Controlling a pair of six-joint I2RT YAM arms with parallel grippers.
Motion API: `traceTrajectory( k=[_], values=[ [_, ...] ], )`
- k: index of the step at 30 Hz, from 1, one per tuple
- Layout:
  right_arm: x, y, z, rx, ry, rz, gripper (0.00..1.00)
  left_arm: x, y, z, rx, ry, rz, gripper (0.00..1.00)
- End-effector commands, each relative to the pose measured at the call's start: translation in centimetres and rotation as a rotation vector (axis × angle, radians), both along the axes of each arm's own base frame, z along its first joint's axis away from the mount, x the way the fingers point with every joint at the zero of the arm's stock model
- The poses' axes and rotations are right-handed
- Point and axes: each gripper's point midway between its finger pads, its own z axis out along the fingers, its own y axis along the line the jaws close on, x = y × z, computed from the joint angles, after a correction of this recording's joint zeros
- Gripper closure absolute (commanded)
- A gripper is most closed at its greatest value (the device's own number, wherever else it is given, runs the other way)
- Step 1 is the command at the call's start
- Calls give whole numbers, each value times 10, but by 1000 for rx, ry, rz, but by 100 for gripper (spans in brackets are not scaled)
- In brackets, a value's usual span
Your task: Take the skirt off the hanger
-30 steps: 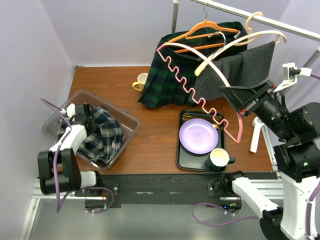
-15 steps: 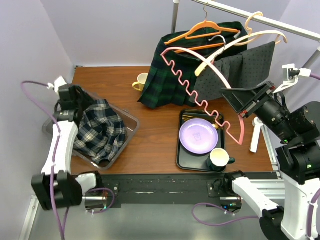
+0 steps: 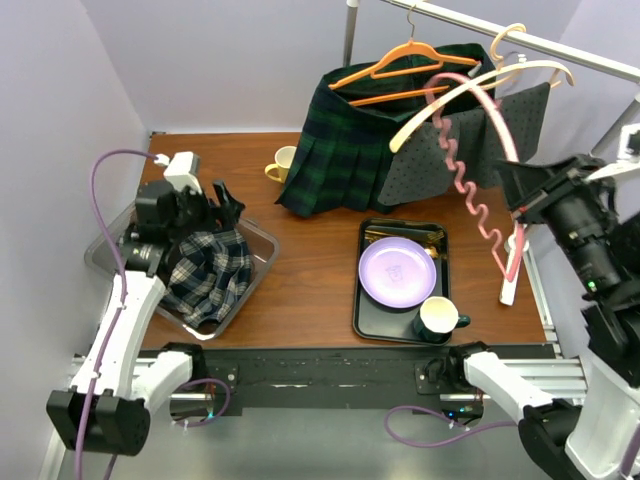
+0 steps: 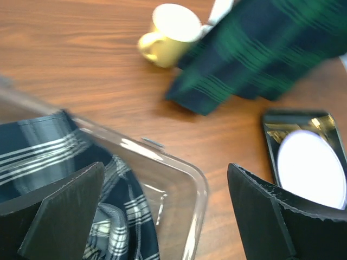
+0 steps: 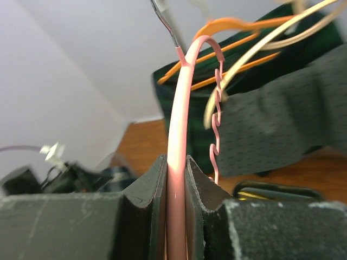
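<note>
plaid skirt (image 3: pixel 208 272): soft woven cloth, navy and grey check with white lines, crumpled loosely in a clear plastic bin (image 3: pixel 258 240) with rounded corners, left of centre in the top view. no hanger on it. in the left wrist view the cloth (image 4: pixel 49 146) fills the lower left, in front of the bin's glossy rim (image 4: pixel 187 173)

left gripper (image 3: pixel 218 208): jaws spread wide and empty, above the far edge of the bin. the skirt lies just below and between the dark, matte fingers (image 4: pixel 59 211), not touching them as far as can be seen

right gripper (image 5: pixel 176 179): jaws pressed together on the pink hanger (image 5: pixel 179 135), pinching its smooth curved arm. the hanger (image 3: pixel 470 195) is bare, with a wavy lower bar, and is held at the right of the frame, well apart from the skirt

other items: a dark green tartan pleated skirt (image 3: pixel 345 150) on an orange hanger (image 3: pixel 405 55) and a grey dotted skirt (image 3: pixel 500 135) on a cream hanger (image 3: pixel 480 85), both on the metal rail (image 3: pixel 560 45); a yellow mug (image 3: pixel 280 163); a black tray (image 3: pixel 360 300) carrying a round purple plate (image 3: pixel 397 272) and a dark mug (image 3: pixel 437 318); a wood-grain table (image 3: pixel 310 270)
</note>
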Motion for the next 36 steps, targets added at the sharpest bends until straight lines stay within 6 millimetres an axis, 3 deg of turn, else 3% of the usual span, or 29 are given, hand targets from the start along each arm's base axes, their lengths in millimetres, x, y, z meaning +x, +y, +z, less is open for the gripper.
traceTrajectory(
  k=[1,2,5,9,18,21,28,32,36],
  values=[
    [1,-59,7,-125,-8,-306,100,-11,-32,16,-1,-176,-219,0],
    [1,-66,5,-142,6,-344,100,-17,-36,8,-11,-177,-250,0],
    [-10,-84,9,-179,9,-427,100,-24,-38,17,-18,-217,-265,0],
    [-30,-94,24,-152,-57,-464,100,-28,-34,23,-16,-258,-235,0],
    [-53,-74,64,-55,-236,-341,100,-24,-25,15,0,-225,-179,0],
    [-66,-81,72,-32,-257,-365,100,-24,-23,14,2,-224,-167,0],
    [-66,-111,55,-96,-170,-533,100,-23,-22,13,2,-220,-159,0],
    [-42,-128,30,-178,-69,-650,100,-22,-21,11,2,-216,-149,0],
    [-10,-124,8,-235,11,-656,100,-23,-21,12,2,-216,-149,0]
  ],
)
